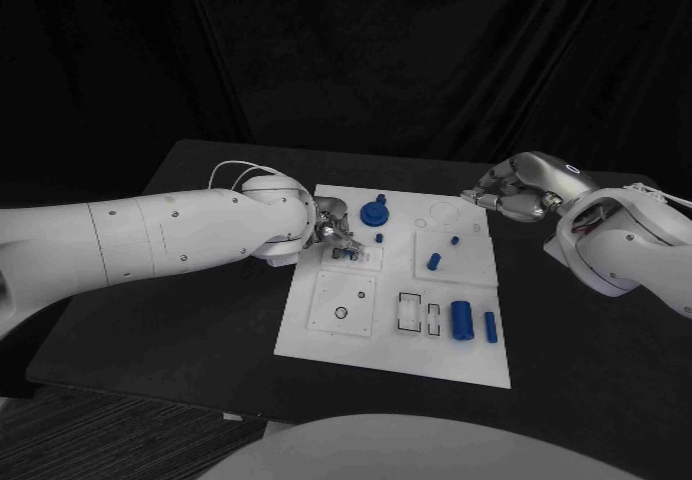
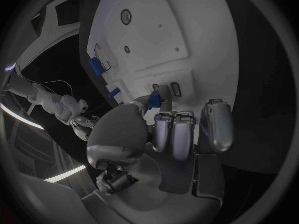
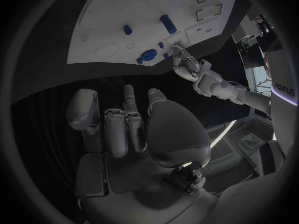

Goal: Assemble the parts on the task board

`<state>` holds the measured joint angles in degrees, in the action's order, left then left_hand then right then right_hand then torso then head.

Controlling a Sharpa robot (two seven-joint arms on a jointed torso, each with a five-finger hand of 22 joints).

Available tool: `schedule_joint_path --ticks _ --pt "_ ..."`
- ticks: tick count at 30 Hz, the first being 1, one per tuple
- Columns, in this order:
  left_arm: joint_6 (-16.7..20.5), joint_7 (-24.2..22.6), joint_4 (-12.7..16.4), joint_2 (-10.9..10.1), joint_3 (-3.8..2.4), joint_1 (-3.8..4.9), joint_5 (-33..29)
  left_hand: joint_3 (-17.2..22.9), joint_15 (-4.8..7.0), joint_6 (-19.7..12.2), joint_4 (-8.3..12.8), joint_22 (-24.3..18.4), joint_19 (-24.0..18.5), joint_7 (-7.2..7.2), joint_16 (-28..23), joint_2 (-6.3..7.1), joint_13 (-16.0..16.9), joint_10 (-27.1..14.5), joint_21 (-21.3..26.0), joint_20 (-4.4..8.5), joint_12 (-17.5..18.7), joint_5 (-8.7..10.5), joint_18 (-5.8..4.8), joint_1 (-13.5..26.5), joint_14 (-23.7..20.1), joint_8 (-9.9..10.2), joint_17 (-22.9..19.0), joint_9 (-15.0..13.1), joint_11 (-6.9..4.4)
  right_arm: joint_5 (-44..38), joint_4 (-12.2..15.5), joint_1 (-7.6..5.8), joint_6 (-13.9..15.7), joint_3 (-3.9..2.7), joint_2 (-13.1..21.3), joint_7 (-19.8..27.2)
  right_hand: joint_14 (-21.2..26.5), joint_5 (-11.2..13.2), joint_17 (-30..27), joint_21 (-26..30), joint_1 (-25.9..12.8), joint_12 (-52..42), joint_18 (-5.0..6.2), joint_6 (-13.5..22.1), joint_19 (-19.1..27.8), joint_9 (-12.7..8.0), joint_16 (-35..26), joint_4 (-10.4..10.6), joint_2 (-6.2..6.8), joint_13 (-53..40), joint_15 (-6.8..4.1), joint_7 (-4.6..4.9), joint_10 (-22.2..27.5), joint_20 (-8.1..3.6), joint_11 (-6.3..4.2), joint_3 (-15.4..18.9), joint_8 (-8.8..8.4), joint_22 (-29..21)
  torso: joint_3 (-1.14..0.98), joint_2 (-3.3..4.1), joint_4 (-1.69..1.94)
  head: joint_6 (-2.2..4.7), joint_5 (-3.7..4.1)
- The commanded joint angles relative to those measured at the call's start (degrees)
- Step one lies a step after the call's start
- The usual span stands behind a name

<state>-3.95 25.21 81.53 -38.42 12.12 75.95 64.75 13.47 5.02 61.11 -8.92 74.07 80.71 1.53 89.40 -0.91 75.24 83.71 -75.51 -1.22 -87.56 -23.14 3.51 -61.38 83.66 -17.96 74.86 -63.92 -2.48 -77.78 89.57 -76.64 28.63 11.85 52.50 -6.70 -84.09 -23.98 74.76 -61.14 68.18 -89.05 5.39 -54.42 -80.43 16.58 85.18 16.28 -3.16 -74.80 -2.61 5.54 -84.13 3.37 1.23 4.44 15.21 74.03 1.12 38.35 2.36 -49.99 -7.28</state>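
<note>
Pinching a small blue plastic part (image 2: 154,99) over the white rectangular task board (image 1: 335,325), left hand (image 1: 332,232) | right hand (image 1: 508,190) curled together, holding nothing, beyond the board's far edge above the black bench (image 1: 577,350).

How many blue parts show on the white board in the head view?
8: round knob, tiny peg, two small pegs, short cylinder, large cylinder, slim bar, and one at the left robot hand. Others may be hidden.

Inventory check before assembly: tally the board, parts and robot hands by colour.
White: 1, board
Blue: 8, parts
Silver: 2, left robot hand, right robot hand
Total: 11
</note>
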Motion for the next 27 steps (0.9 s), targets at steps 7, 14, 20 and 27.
schedule_joint_path --ticks 7,14,20,27 --pt "-2.3 0.8 -0.1 0.2 0.03 -0.15 -0.1 3.7 0.53 -2.0 0.4 7.9 0.1 -0.57 -0.3 0.82 11.9 4.3 0.8 0.22 0.8 0.41 0.46 -1.1 5.6 2.0 13.5 0.6 -0.45 -0.3 -0.1 0.2 -0.2 -0.05 0.0 -1.0 -4.2 -1.7 8.6 1.3 1.6 -1.0 0.46 0.6 0.4 0.9 -1.4 0.1 -0.03 -15.2 -0.13 0.0 -5.9 0.11 -0.07 1.7 0.93 8.1 0.01 0.12 -0.11 -0.01 -0.27" --pt "-3.2 0.8 -0.1 0.3 0.03 -0.15 -0.1 3.8 0.52 -2.0 0.4 7.9 0.0 -0.56 -0.3 0.84 11.9 4.3 0.9 0.21 0.8 0.69 0.47 -1.0 5.6 2.0 13.5 0.6 -0.44 -0.3 -0.1 0.24 -0.3 -0.05 -0.1 -1.0 -4.2 -1.7 8.6 1.3 1.6 -1.0 0.46 0.6 0.4 0.9 -1.4 0.1 -0.03 -15.2 -0.13 0.0 -5.9 0.11 -0.07 1.7 0.93 8.1 -0.01 0.11 -0.16 -0.01 -0.37" --pt "-3.2 0.8 0.0 0.5 0.03 -0.16 -0.1 3.8 0.52 -2.0 0.4 7.9 0.0 -0.56 -0.3 0.84 11.9 4.3 0.9 0.21 0.8 0.69 0.47 -1.0 5.6 2.0 13.5 0.6 -0.44 -0.3 -0.2 0.27 -0.3 -0.05 -0.2 -1.0 -4.2 -1.7 8.6 1.3 1.6 -1.0 0.46 0.6 0.4 0.9 -1.4 0.1 -0.03 -15.2 -0.13 0.0 -5.9 0.11 -0.07 1.7 0.93 8.1 -0.03 0.06 -0.15 -0.01 -0.41" --pt "-3.4 0.8 -0.1 0.7 0.03 -0.16 -0.1 3.9 0.52 -2.0 0.4 7.9 0.1 -0.56 -0.3 0.82 11.9 4.3 0.8 0.21 0.8 0.84 0.46 -0.9 5.6 2.1 13.5 0.7 -0.44 -0.3 -0.2 0.29 -0.4 -0.05 -0.2 -1.0 -4.2 -1.7 8.6 1.3 1.6 -1.0 0.46 0.6 0.4 0.9 -1.4 0.1 -0.03 -15.2 -0.13 0.0 -5.9 0.11 -0.07 1.7 0.93 8.1 -0.03 0.08 -0.16 -0.01 -0.33"
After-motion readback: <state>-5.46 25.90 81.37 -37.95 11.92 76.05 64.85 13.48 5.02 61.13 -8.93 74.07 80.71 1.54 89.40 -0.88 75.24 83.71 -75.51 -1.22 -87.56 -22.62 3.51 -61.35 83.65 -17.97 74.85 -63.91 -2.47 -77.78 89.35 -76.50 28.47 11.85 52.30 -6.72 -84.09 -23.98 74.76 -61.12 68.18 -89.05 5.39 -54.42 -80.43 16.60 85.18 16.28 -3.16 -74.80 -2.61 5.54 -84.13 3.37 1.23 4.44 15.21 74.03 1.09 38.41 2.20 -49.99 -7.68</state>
